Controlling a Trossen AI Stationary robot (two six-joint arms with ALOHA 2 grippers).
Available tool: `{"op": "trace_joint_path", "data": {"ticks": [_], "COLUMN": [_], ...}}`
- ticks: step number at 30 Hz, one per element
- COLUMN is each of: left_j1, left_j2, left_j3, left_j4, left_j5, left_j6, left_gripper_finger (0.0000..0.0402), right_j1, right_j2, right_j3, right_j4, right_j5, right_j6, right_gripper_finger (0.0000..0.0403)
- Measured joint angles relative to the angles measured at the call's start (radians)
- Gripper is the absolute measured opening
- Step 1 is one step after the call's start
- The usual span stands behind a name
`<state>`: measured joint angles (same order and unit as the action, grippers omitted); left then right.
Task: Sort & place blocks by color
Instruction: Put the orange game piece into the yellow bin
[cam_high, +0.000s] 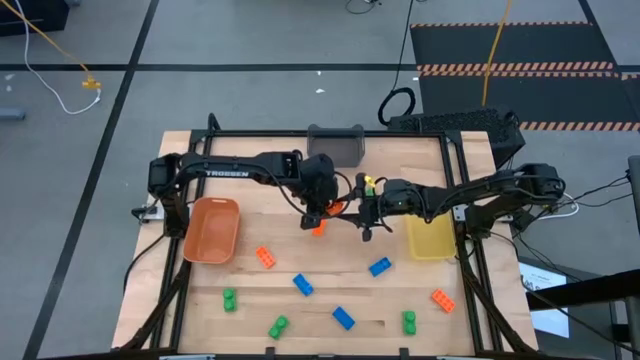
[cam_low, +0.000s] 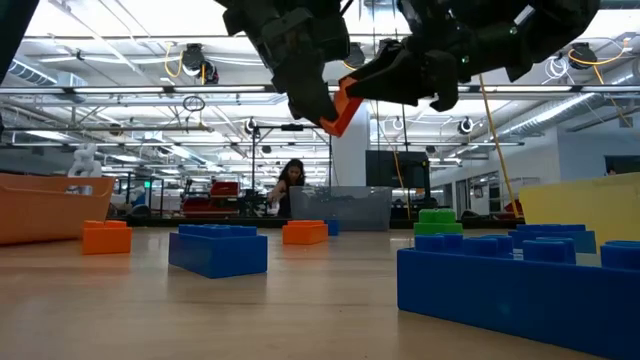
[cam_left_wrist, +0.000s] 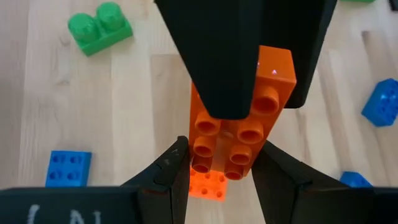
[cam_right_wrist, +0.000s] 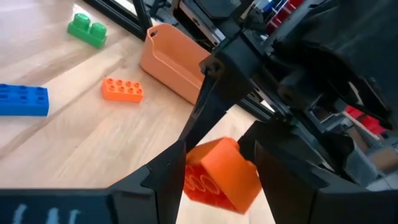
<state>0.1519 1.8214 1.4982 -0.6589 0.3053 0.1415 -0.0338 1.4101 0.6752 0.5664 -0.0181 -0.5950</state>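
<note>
Both grippers meet above the table's middle on one orange block (cam_left_wrist: 239, 134), which is lifted well clear in the low view (cam_low: 340, 105). My left gripper (cam_high: 325, 208) reaches in from the left and my right gripper (cam_high: 348, 210) from the right. Only the left is shut on the block. A second orange block (cam_high: 318, 228) lies flat on the table right below them. Loose blocks lie toward the near edge: orange (cam_high: 265, 256), blue (cam_high: 302, 284) and green (cam_high: 229, 299) among them. My left gripper pinches the orange block's near end (cam_left_wrist: 214, 163) between its two fingers (cam_left_wrist: 174, 177), which stand on its two long sides. The block is lifted clear of the table, studs toward the wrist camera. My right gripper is still part open around the same block at its opposite end (cam_right_wrist: 214, 168), coming from the table's right side. One finger (cam_left_wrist: 217, 62) lies over the studded face, the other (cam_left_wrist: 311, 50) on the far side. The block hangs tilted in the air between the two grippers.
The orange bin (cam_high: 211, 229) stands to the left, the yellow bin (cam_high: 431, 238) to the right under the right arm, and the grey bin (cam_high: 336, 145) at the far edge. More blocks lie near the front: blue (cam_high: 343, 318), green (cam_high: 409, 321) and orange (cam_high: 442, 299).
</note>
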Motion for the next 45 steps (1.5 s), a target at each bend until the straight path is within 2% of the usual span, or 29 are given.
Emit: {"op": "trace_joint_path", "data": {"ticks": [15,32,40,45], "left_j1": [-0.017,-0.017,-0.016,-0.016], "left_j2": [-0.001,-0.005,-0.005,-0.005], "left_j3": [0.001,0.004,0.004,0.003], "left_j4": [-0.035,-0.046,-0.047,-0.047], "left_j5": [0.008,0.013,0.012,0.013], "left_j6": [0.05,0.013,0.002,0.002], "left_gripper_finger": [0.0137,0.0137,0.0137,0.0137], "right_j1": [-0.001,-0.002,-0.003,-0.003], "right_j2": [0.016,0.018,0.018,0.018], "right_j3": [0.001,-0.002,-0.002,-0.002], "right_j4": [-0.016,-0.061,-0.062,-0.042], "right_j5": [-0.037,-0.034,-0.033,-0.029], "right_j6": [0.01,-0.061,-0.15,-0.159], "right_gripper_finger": [0.0181,0.018,0.018,0.0163]}}
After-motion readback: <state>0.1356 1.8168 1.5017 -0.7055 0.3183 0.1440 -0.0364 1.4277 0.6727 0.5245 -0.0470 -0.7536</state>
